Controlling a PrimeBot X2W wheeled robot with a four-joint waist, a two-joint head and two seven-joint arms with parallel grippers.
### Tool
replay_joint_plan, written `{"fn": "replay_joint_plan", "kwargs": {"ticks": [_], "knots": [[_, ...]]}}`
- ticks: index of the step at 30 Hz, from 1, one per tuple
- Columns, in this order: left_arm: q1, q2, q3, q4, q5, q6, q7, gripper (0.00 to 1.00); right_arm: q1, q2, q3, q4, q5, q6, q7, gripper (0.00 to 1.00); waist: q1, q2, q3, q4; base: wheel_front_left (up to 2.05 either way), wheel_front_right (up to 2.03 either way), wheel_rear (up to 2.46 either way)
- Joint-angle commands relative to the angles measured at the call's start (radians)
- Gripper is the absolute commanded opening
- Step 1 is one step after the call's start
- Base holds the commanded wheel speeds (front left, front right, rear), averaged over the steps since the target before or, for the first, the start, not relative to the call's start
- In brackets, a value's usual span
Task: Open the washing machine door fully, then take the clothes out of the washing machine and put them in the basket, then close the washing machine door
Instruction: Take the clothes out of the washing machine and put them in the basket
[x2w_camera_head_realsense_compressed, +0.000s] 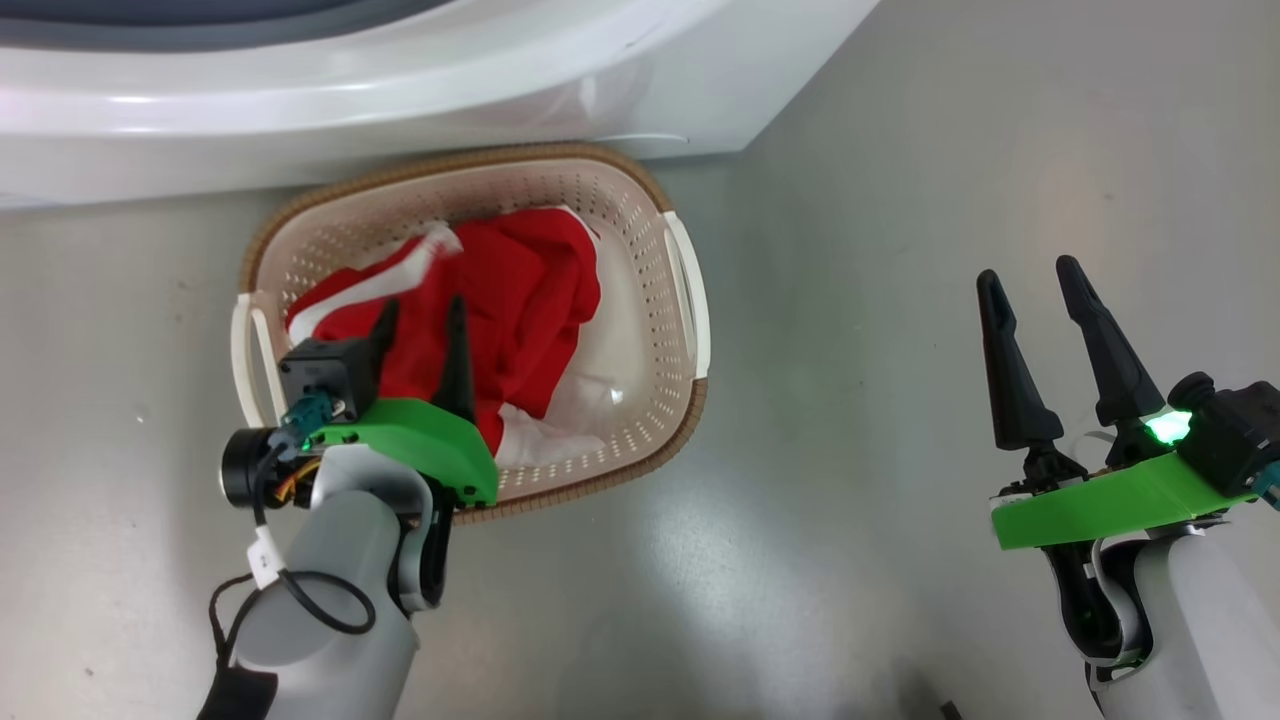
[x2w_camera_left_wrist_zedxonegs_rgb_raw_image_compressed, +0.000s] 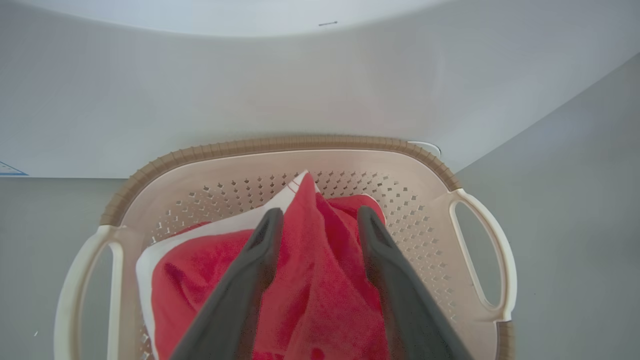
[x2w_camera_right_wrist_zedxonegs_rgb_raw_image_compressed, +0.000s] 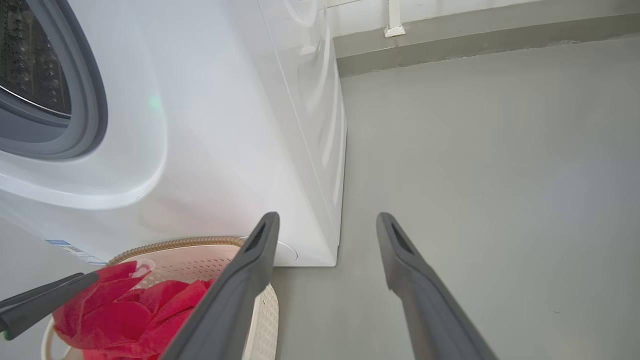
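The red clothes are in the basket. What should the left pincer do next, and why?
Probably lift the left pincer straight up, out of the basket. Its fingers stand apart and the clothes lie in the basket, but a red fold rises between the fingers, so a sideways move might drag it out.

The left end effector (x2w_camera_head_realsense_compressed: 422, 303) reaches forward, fingers parted, while the right end effector (x2w_camera_head_realsense_compressed: 1028, 270) hovers alongside, fingers spread wide.
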Motion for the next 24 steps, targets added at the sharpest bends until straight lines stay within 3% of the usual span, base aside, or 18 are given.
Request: {"fn": "replay_joint_plan", "kwargs": {"ticks": [1, 12, 24], "knots": [[0.014, 0.025, 0.028, -0.023, 0.001, -0.006, -0.003, 1.0, 0.022, -0.001, 0.015, -0.017, -0.005, 0.008, -0.006, 1.0, 0.0, 0.0, -0.016, 0.005, 0.0, 0.0, 0.0], [0.081, 0.025, 0.094, -0.099, 0.062, -0.032, -0.003, 1.0, 0.054, 0.0, 0.012, 0.001, -0.012, 0.008, -0.006, 1.0, 0.0, 0.0, -0.113, 0.008, 0.0, 0.0, 0.0], [0.252, 0.025, 0.214, -0.286, 0.184, -0.071, -0.003, 1.0, 0.128, -0.004, 0.003, 0.026, -0.029, 0.008, -0.006, 1.0, 0.0, 0.0, -0.294, 0.028, 0.0, 0.0, 0.0]]}}
